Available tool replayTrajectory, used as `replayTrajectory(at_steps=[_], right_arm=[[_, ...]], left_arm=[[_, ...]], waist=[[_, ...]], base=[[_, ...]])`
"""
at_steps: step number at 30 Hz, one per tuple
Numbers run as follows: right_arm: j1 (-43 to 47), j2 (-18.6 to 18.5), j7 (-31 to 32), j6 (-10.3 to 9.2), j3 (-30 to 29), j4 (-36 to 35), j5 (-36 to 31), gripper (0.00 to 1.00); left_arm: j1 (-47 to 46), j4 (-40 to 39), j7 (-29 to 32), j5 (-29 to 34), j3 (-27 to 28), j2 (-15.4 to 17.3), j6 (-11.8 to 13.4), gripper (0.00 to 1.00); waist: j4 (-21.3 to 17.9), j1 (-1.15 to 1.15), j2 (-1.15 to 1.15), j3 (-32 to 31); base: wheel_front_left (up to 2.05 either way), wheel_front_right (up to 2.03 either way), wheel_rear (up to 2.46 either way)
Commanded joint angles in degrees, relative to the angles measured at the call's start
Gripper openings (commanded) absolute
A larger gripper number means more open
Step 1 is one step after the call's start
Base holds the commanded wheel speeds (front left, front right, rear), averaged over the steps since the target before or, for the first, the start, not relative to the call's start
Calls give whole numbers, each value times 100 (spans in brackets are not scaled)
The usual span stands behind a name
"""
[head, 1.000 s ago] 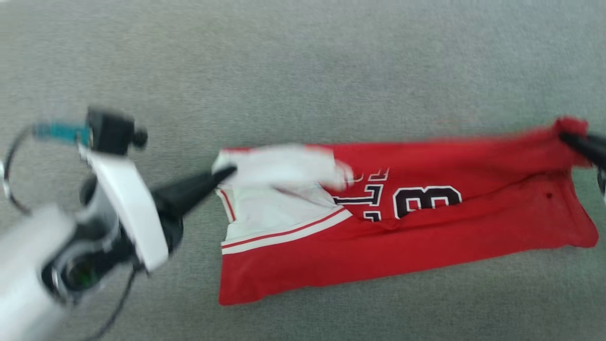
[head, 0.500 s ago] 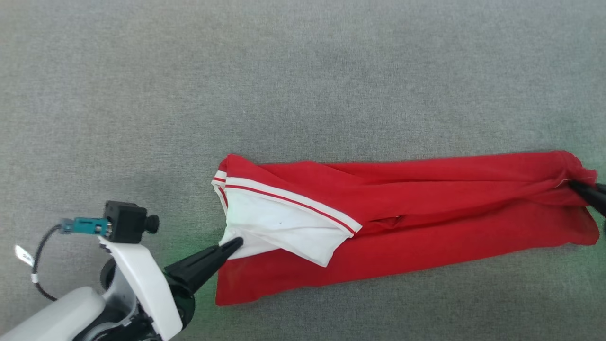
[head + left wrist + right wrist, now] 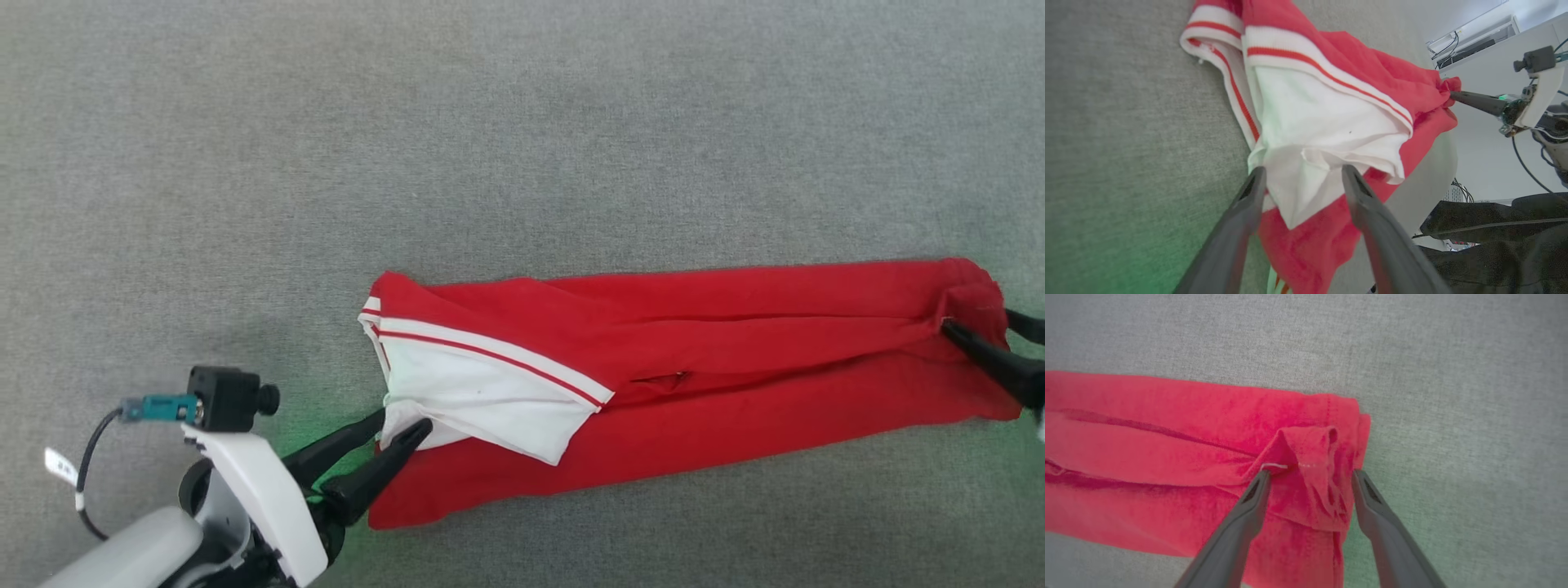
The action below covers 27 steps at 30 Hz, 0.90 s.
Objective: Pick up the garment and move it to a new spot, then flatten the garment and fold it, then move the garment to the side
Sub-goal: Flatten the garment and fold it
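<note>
The garment (image 3: 735,343) lies stretched out in a long band across the grey, felt-covered bench (image 3: 522,122), running from the middle of the head view to its right edge. It is folded lengthwise, red on both layers, with creases along its length. At its left end a white panel (image 3: 482,400) edged in white and thin red stripes is turned over on top of the red cloth.

The left gripper (image 3: 400,425) reaches in from the near left, with its jaws spread. The near-left corner of the white panel sits between the two fingers, but they do not pinch it.

The right gripper (image 3: 1311,473) stands at the garment's far right end, its jaws spread too. A bunched, puckered fold of red cloth lies between the two fingertips, loose on the bench and not clamped.
</note>
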Motion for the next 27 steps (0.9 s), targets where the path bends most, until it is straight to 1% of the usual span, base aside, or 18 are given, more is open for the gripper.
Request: replayTrajectory(at_steps=[1,4,8,10,13,16,17,18,19,22,23,24,26,27], right_arm=[[92,-58,68,-1,-113,-56,81,100],[253,-123,203,0,-448,-164,212,100],[354,-8,403,0,-814,-141,391,100],[367,48,524,0,-888,-18,348,100],[341,173,711,0,-986,255,266,100],[367,229,880,0,-1085,522,168,100],[367,229,880,0,-1085,522,168,100],[374,254,930,0,-1111,600,137,100],[385,278,981,0,-1153,649,116,100],[413,350,1090,0,-1292,812,51,100],[411,407,1160,0,-1347,901,1,100],[405,444,1196,0,-1367,935,-28,100],[386,511,1249,0,-1397,979,-82,100],[376,541,1267,0,-1410,994,-104,100]], left_arm=[[108,-7,-104,32,31,-30,-25,100],[220,-73,-369,50,112,-34,-25,100],[353,-107,-796,65,253,-125,23,100],[428,-35,-1002,10,337,-245,98,100],[463,218,-1244,177,498,-455,290,100],[533,516,-1378,289,774,-776,347,100],[533,516,-1378,289,774,-776,347,100],[547,629,-1400,413,883,-852,368,100],[565,731,-1418,556,1032,-955,388,100],[731,975,-1414,1230,1856,-1405,467,100],[892,1084,-1414,1974,2391,-1657,548,100],[944,1127,-1415,2497,2610,-1745,639,100],[1120,1126,-1416,3193,3011,-2080,720,100],[1188,1086,-1417,3541,3289,-2236,716,100]], waist=[[27,0,0,-29],[89,0,0,-57],[240,0,0,-90],[341,0,0,-109],[520,0,0,-130],[722,0,0,-136],[722,0,0,-136],[773,0,0,-138],[825,0,0,-137],[962,0,0,-130],[1009,0,0,-129],[1026,0,0,-132],[1045,0,0,-138],[1056,0,0,-143]], base=[[0,0,0],[0,0,0],[0,0,0],[0,0,0],[0,0,0],[0,0,0],[0,0,0],[0,0,0],[0,0,0],[0,0,0],[0,0,0],[0,0,0],[0,0,0],[0,0,0]])
